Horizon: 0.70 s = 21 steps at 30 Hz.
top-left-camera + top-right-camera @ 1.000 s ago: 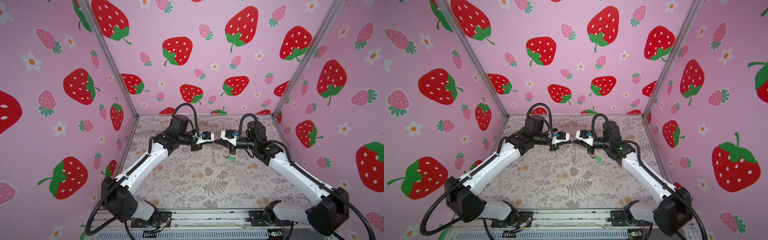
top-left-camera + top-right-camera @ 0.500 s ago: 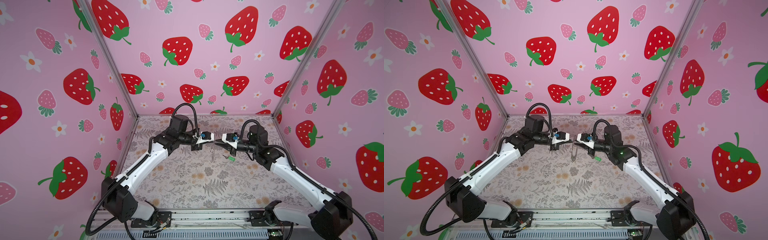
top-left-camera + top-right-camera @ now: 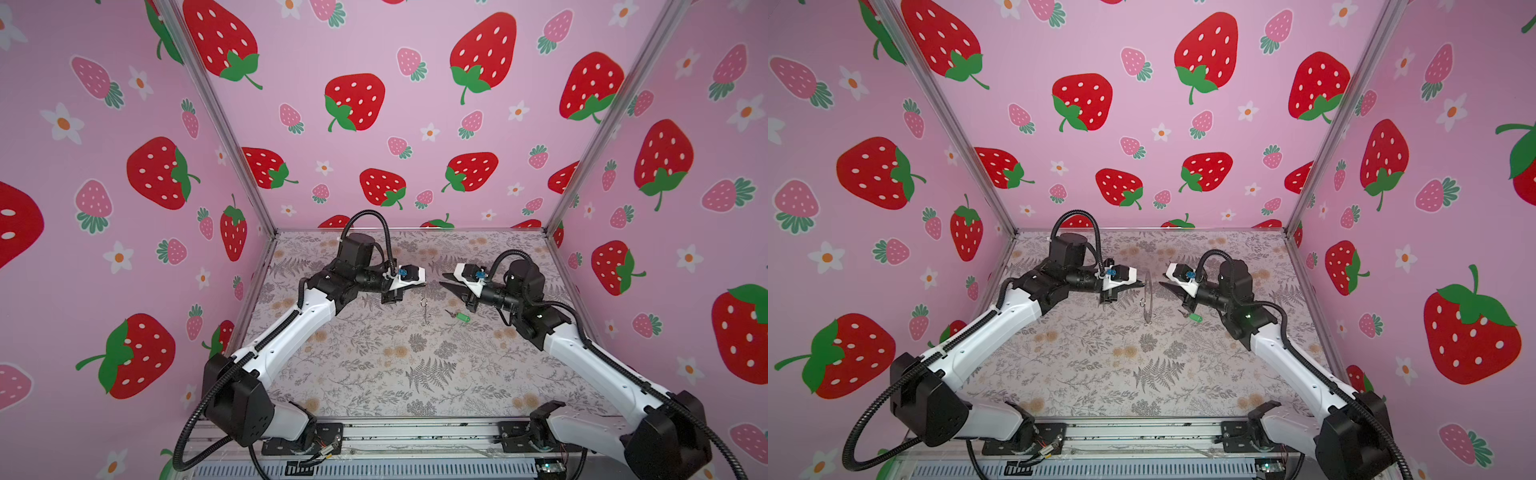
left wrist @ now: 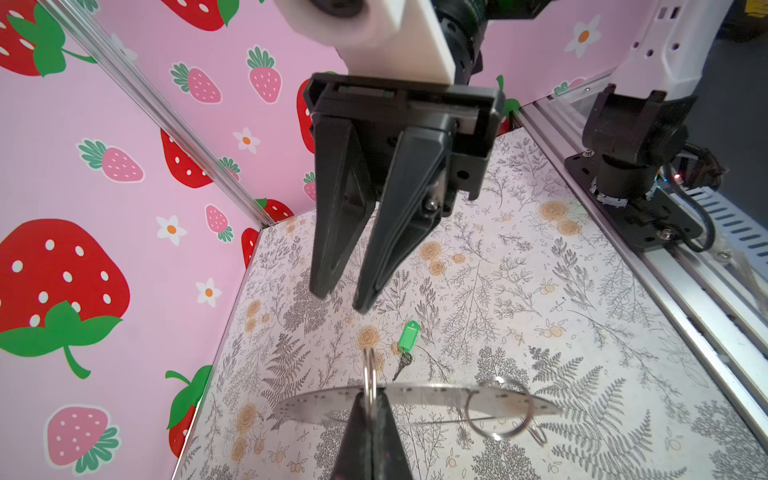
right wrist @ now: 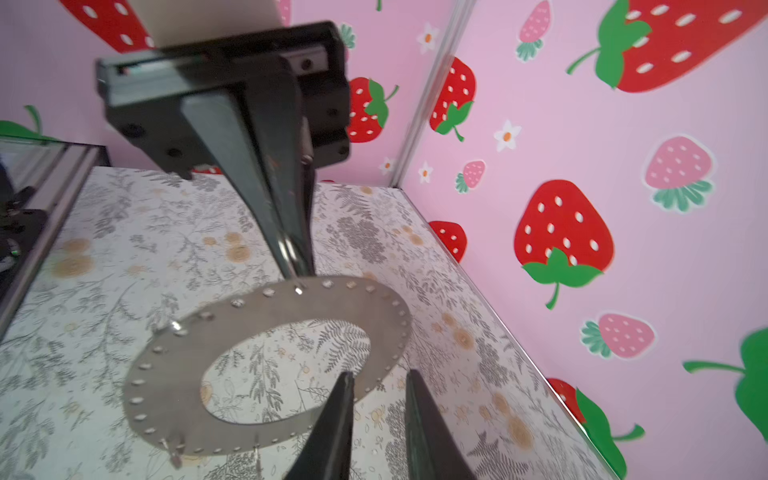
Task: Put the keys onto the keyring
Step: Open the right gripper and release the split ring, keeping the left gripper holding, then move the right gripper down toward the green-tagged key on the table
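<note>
White links (image 3: 291, 332), black joints (image 3: 237, 399), ribbed black cables (image 3: 376, 216), tapered black tool fingers (image 4: 332, 232).

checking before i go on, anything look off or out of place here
Nothing looks spilled or damaged. The keyring hangs in the air, pinched at its rim by the left pincer; the green-tagged key lies loose on the table, apart from it.

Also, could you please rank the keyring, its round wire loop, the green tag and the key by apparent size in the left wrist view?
1. keyring
2. wire loop, though nearer the camera
3. green tag and key, alike in length, so unranked
</note>
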Each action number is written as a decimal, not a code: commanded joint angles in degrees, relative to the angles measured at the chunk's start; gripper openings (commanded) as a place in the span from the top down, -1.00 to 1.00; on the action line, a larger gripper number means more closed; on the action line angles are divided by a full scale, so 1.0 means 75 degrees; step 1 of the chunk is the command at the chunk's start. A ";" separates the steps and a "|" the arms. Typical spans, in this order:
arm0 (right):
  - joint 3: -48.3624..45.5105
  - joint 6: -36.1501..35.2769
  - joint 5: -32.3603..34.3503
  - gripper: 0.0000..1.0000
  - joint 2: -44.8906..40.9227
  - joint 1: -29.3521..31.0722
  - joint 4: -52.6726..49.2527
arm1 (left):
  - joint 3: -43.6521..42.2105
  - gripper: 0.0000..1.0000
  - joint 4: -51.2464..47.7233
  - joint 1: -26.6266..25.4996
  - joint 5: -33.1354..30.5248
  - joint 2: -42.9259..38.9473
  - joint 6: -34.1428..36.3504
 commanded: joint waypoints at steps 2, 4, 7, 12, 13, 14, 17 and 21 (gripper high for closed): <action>-0.0606 0.1944 0.1323 0.48 0.0050 -0.0421 0.0762 | -0.0320 1.00 0.0594 0.0107 0.0206 -0.0268 -0.0240; -0.0697 0.2700 0.1888 0.51 0.0281 -0.0571 0.0332 | -0.0484 1.00 0.0782 0.0102 0.0148 -0.0299 -0.0353; -0.0810 0.3434 0.2625 0.53 0.0646 -0.0663 -0.0241 | -0.0660 1.00 0.0898 0.0107 -0.0002 -0.0314 -0.0403; -0.0896 0.4587 0.3311 0.60 0.1760 -0.0662 -0.0956 | -0.0895 1.00 0.1062 0.0113 -0.0117 -0.0328 -0.0401; -0.0720 0.4828 0.3434 0.60 0.2024 -0.0663 -0.1289 | -0.0914 1.00 0.1063 0.0109 -0.0129 -0.0313 -0.0400; -0.0617 0.4881 0.3422 0.59 0.2176 -0.0662 -0.1449 | -0.0922 1.00 0.1056 0.0113 -0.0129 -0.0311 -0.0399; -0.0272 0.5152 0.3759 0.59 0.2774 -0.0595 -0.1935 | -0.0941 1.00 0.1121 0.0119 -0.0103 -0.0256 -0.0431; -0.0181 0.6115 0.4171 0.64 0.3149 -0.0508 -0.1873 | -0.0923 1.00 0.1133 0.0113 -0.0082 -0.0165 -0.0447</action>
